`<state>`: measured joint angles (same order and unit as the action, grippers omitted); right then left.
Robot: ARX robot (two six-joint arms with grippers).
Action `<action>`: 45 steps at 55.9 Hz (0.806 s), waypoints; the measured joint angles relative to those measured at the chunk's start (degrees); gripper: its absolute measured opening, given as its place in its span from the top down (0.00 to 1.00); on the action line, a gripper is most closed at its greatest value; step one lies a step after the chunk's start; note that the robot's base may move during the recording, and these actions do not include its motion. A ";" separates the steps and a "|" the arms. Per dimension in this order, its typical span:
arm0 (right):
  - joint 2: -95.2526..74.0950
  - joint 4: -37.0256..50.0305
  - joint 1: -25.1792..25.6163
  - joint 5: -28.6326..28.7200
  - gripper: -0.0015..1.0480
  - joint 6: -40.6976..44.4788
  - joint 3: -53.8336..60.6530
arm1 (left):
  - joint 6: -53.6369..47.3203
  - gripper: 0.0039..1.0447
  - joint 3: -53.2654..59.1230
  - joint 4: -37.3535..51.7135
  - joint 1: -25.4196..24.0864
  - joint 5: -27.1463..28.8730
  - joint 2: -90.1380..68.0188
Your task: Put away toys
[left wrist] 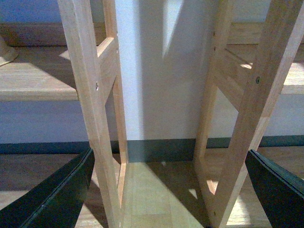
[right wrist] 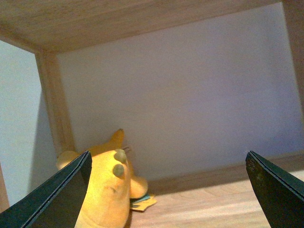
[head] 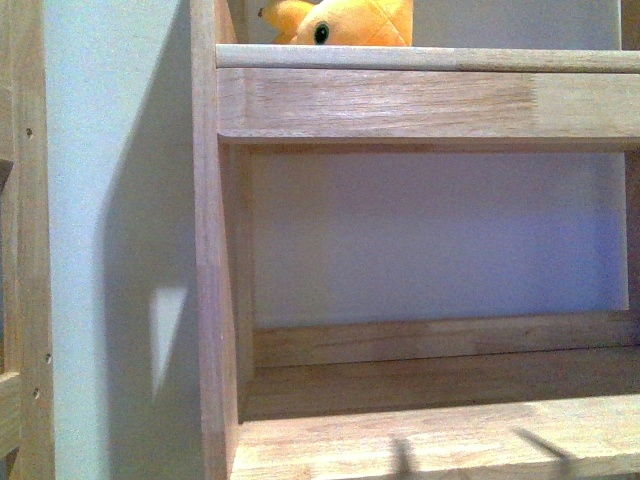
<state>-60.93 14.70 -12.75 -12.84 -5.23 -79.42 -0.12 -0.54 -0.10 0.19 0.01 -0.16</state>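
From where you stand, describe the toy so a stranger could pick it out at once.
Start at the wooden shelf unit against the pale wall and go to its upper shelf, at the left end beside the side post. The toy sits there, a soft orange-yellow plush with a dark bead eye and pointed parts. It is the only bright, soft thing among bare wood boards.

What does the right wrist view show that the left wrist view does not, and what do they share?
Only the right wrist view shows the orange-yellow plush toy, sitting on a wooden shelf in the corner by the side post, with the right claw open and empty around open space beside it. Only the left wrist view shows two shelf frames side by side, the gap between them, the floor and a dark baseboard, framed by the open left claw. Both show light wood framing against a pale wall.
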 joint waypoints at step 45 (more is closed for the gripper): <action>41.68 -10.78 19.61 22.01 0.06 -19.76 52.33 | 0.00 0.06 0.00 0.00 0.00 0.00 0.02</action>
<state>-19.25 3.92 6.85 9.17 -24.99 -27.09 -0.12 -0.54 -0.10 0.19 0.01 -0.14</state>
